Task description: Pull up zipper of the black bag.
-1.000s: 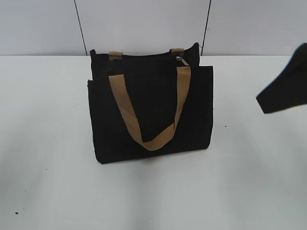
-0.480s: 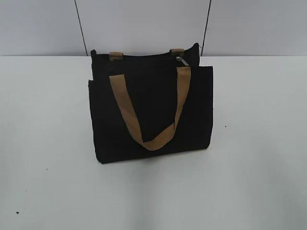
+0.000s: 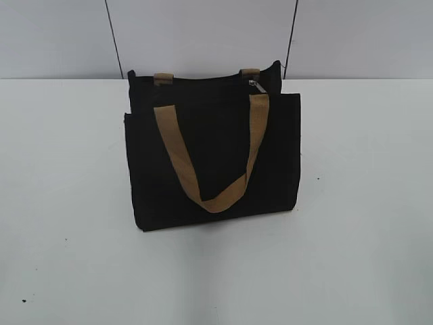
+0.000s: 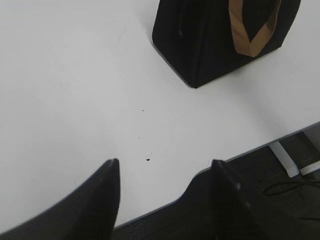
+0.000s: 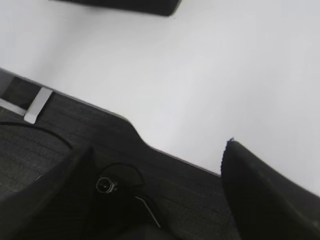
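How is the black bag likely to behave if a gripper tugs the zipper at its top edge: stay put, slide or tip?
The black bag looks like soft fabric standing upright, so its top would probably give and sag. With nothing bracing it, it may well slide or tip on the smooth white table. The zipper sits high near one corner, so a tug there would likely twist it.

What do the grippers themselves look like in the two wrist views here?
The left gripper has two matte black jaws that taper to blunt, wedge-shaped tips, with no markings visible. The right gripper looks the same: plain black, broad tapering jaws, blurred by closeness. No cables or labels on either can be made out. Neither arm appears in the exterior view.
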You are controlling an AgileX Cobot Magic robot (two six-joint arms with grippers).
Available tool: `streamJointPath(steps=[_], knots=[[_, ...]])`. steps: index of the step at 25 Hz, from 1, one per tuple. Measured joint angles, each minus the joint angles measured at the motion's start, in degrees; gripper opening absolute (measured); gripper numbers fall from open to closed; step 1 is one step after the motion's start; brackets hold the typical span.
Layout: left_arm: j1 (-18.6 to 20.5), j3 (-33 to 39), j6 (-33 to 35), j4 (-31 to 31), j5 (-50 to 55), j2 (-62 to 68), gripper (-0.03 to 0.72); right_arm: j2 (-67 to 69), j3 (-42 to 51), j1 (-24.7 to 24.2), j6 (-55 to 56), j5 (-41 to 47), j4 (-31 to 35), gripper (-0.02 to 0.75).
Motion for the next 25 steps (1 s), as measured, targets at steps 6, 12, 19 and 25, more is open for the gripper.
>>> streamJointPath(steps=[6,12,19,25], knots=[[0.0,2.7,1.0,0.2,0.4,-3.4,0.43,-2.6,0.2,0.0,1.6,-0.8,-6.1,0.597],[0.0,3.6,1.2,0.6,-2.7,-3.5,0.426,-2.6,2.3,0.0,1.7,-5.6,-7.8,0.597],[0.0,5.8,1.2,0.6,-8.0,-3.6,0.424,-2.6,2.4,0.0,1.8,-6.3,-7.9,0.597],[0.0,6.1,1.2,0.6,-8.5,-3.6,0.417,-2.6,2.4,0.0,1.8,-6.3,-7.4,0.594]])
